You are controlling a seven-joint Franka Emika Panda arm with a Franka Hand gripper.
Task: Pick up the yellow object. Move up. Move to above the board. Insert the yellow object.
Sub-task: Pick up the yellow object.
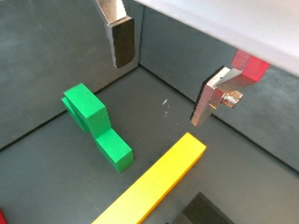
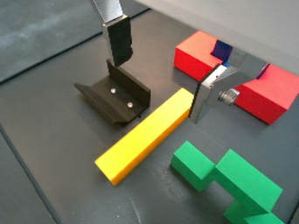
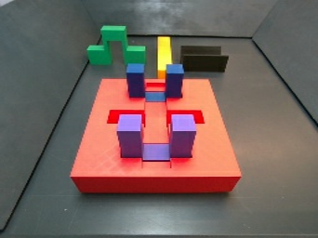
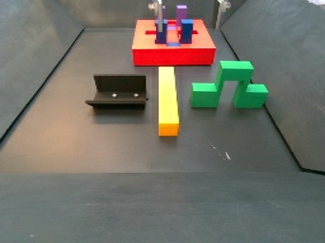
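Note:
The yellow object is a long yellow bar lying flat on the dark floor, one end pointing at the board. It also shows in both wrist views and behind the board in a side view. The board is a red slab with blue and purple posts. My gripper is open and empty. It hangs above the floor over the gap between the bar's middle and the green block. Nothing is between the fingers.
A green stepped block lies beside the bar on one side. The dark fixture stands on the other side. Grey walls enclose the floor.

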